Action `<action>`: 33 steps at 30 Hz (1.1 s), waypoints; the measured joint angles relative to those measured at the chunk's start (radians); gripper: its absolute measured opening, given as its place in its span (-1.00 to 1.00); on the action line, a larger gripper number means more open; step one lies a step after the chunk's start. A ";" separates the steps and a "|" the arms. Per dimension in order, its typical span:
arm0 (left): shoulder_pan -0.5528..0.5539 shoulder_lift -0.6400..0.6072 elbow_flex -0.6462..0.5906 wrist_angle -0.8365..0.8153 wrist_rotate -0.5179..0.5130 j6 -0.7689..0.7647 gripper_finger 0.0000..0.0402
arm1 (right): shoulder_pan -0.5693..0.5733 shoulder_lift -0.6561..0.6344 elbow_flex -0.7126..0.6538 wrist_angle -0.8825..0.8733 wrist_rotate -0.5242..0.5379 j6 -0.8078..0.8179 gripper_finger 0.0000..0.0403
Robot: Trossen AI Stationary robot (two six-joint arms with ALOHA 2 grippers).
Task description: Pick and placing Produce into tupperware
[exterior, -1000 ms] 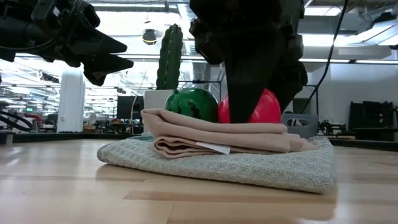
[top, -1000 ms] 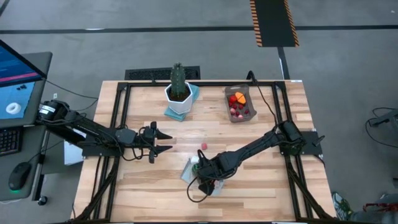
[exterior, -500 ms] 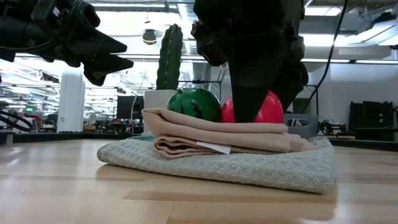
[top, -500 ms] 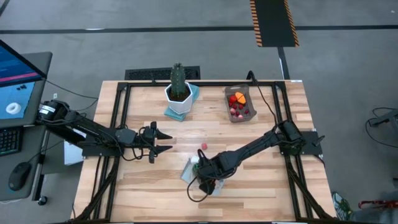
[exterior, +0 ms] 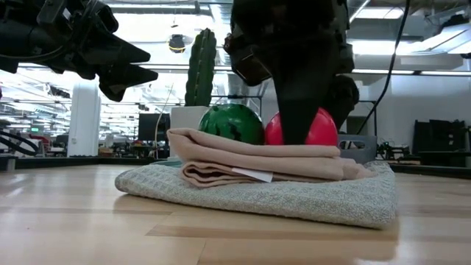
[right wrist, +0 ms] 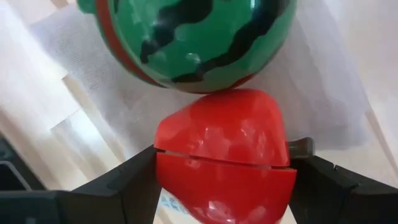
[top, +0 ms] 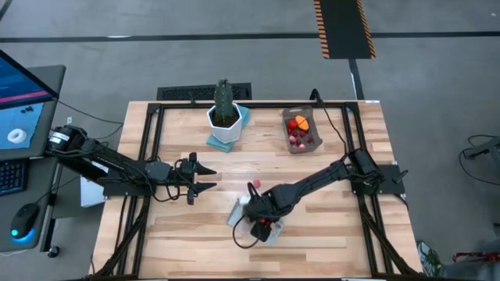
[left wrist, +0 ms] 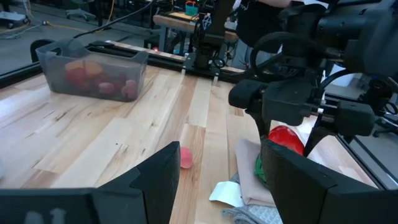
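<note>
A red toy piece point(right wrist: 224, 155) and a green-striped round piece point(right wrist: 193, 37) sit side by side on a folded cloth point(exterior: 257, 173) near the table's middle front. My right gripper point(right wrist: 224, 186) points down over the red piece point(exterior: 324, 129) and is shut on it. The green piece point(exterior: 234, 124) touches the red one. The tupperware point(top: 301, 131) stands at the far right and holds several pieces of produce. A small pink berry point(top: 255, 185) lies on the bare wood. My left gripper point(top: 212, 176) hangs open above the table's left half. My right gripper has the red piece between its two fingers, one on each of its opposite sides point(right wrist: 163, 163). The fingers point(exterior: 298, 110) come steeply from above. The piece stays down at the cloth's top fold, which hides its underside, so I cannot tell whether it is lifted.
A cactus in a white pot point(top: 225, 117) stands on a blue mat at the far middle. Black frame rails point(top: 148, 148) run along the table's sides. Bare wood lies between the cloth and the tupperware point(left wrist: 93, 68).
My right gripper has tipped a little and edged toward the table's right edge. The red piece and the green-striped piece have shifted slightly the same way on the cloth.
</note>
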 joint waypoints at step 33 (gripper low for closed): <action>0.000 0.000 0.000 -0.004 0.000 0.001 0.06 | -0.086 -0.074 0.000 -0.158 -0.005 -0.045 0.52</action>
